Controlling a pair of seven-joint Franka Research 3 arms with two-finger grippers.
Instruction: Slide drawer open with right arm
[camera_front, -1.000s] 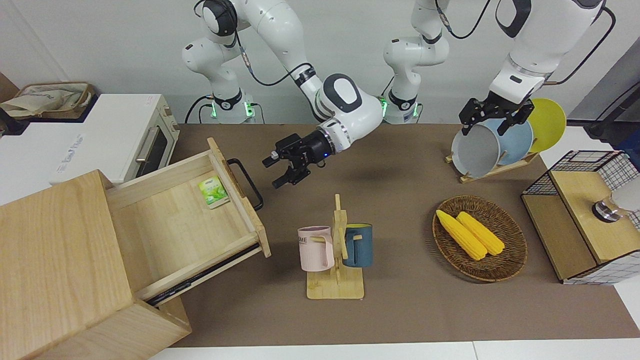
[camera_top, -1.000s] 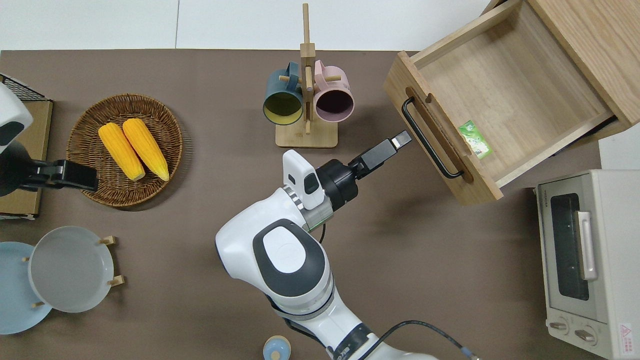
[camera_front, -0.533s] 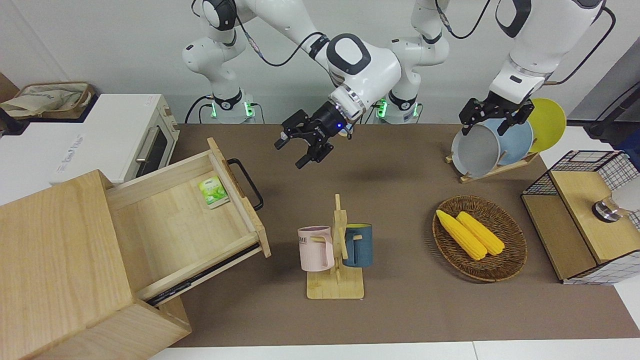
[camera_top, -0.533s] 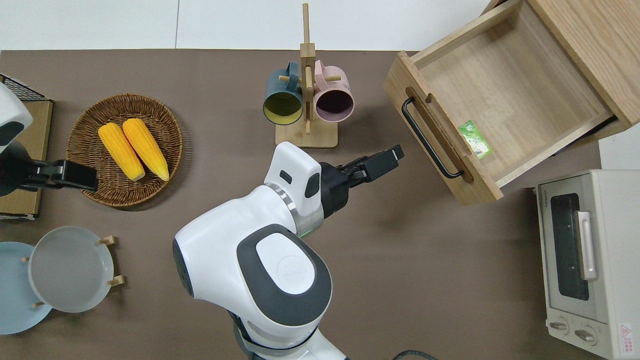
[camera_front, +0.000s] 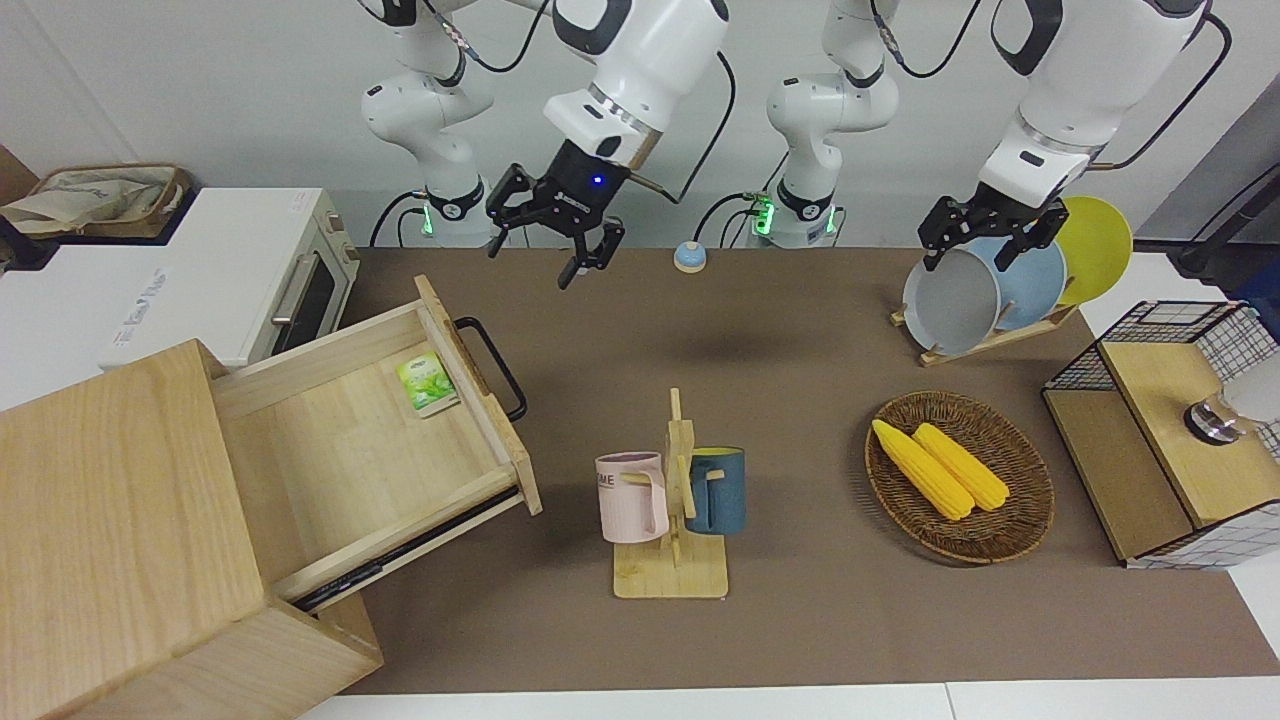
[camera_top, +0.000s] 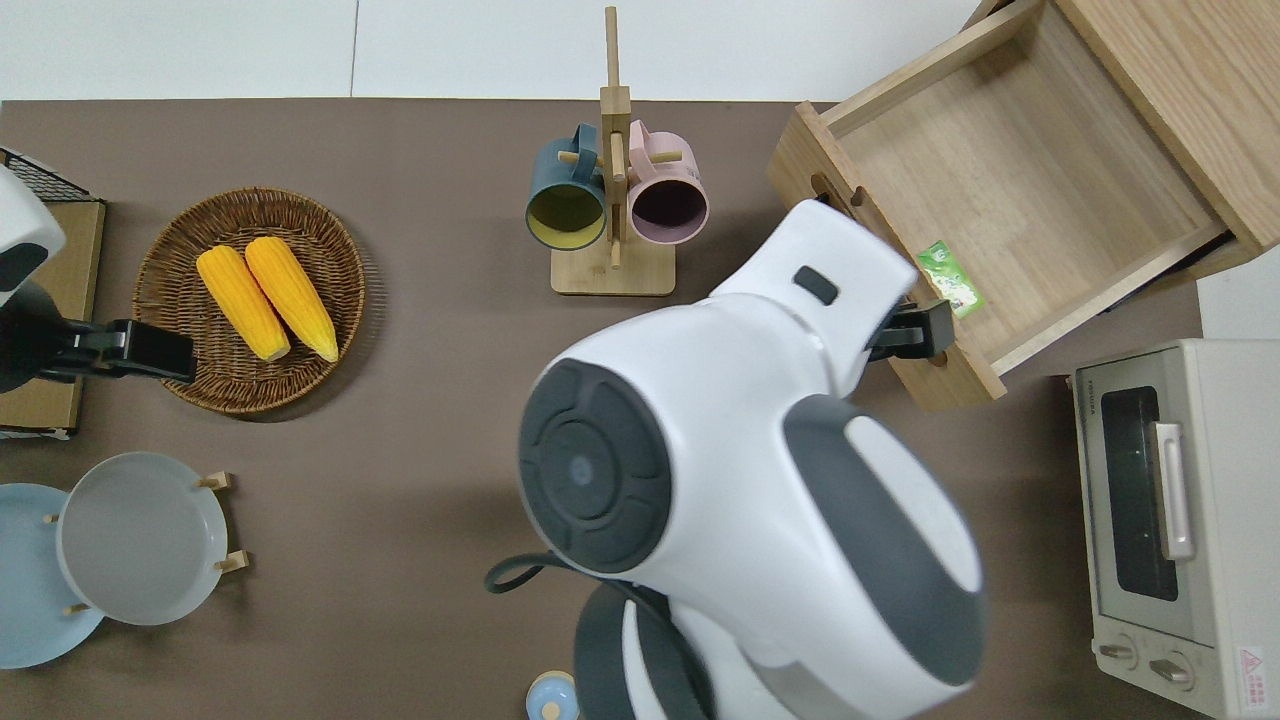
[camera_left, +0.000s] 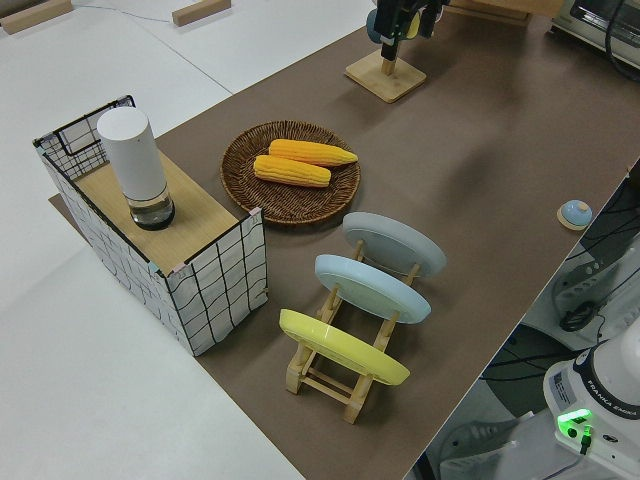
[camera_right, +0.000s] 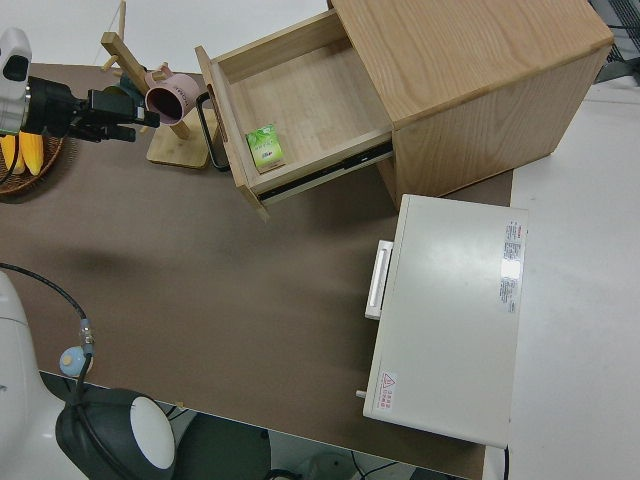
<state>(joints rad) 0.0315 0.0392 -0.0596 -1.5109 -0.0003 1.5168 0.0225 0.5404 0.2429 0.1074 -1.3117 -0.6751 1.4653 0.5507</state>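
Observation:
The drawer (camera_front: 350, 450) stands pulled far out of the big pale wooden box (camera_front: 110, 520) at the right arm's end of the table. Its black bar handle (camera_front: 495, 365) is free. A green packet (camera_front: 427, 383) lies inside, against the drawer front. The drawer also shows in the overhead view (camera_top: 1010, 190) and the right side view (camera_right: 300, 100). My right gripper (camera_front: 548, 250) is open and empty, raised high, apart from the handle. In the overhead view the arm hides most of the handle, and a black part of the right gripper (camera_top: 920, 332) shows over the drawer front's corner. The left arm is parked.
A white toaster oven (camera_front: 230, 270) stands beside the box, nearer the robots. A mug rack (camera_front: 672, 500) with two mugs is mid-table. A wicker basket (camera_front: 1020, 520) holds corn. A plate rack (camera_front: 985, 340), a wire-mesh cabinet (camera_front: 1170, 430) and a small blue knob (camera_front: 690, 257) are also there.
My right gripper has risen from beside the drawer handle and swung back toward the robots, staying open. The drawer and the left arm have not moved.

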